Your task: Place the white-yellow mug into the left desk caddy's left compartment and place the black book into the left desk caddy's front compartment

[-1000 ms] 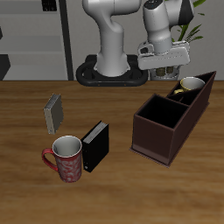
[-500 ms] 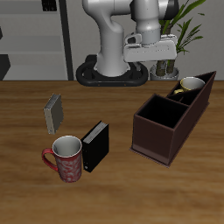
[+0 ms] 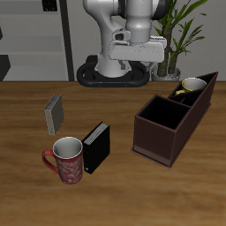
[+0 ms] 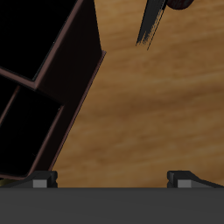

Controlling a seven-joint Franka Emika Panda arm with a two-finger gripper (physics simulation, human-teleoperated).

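The white-yellow mug (image 3: 190, 86) sits inside the left desk caddy (image 3: 168, 124), in the section at its far, lower end, with its yellow handle showing. The black book (image 3: 95, 147) stands on the table near the front, beside a red patterned mug. My gripper (image 3: 139, 60) hangs open and empty high over the back of the table, away from the caddy and far from the book. In the wrist view, the gripper (image 4: 114, 178) shows its fingertips (image 4: 39, 179) wide apart above bare wood, with the caddy (image 4: 44, 79) and the black book (image 4: 150, 22) in sight.
A red patterned mug (image 3: 67, 160) stands against the black book near the front edge. A small grey book (image 3: 55, 113) stands farther back. A potted plant (image 3: 181, 35) and the robot base (image 3: 110, 71) are at the table's back.
The gripper has swung sideways from above the caddy's far end toward the middle of the table's back, staying open. The mug stays in the caddy; nothing else moved.
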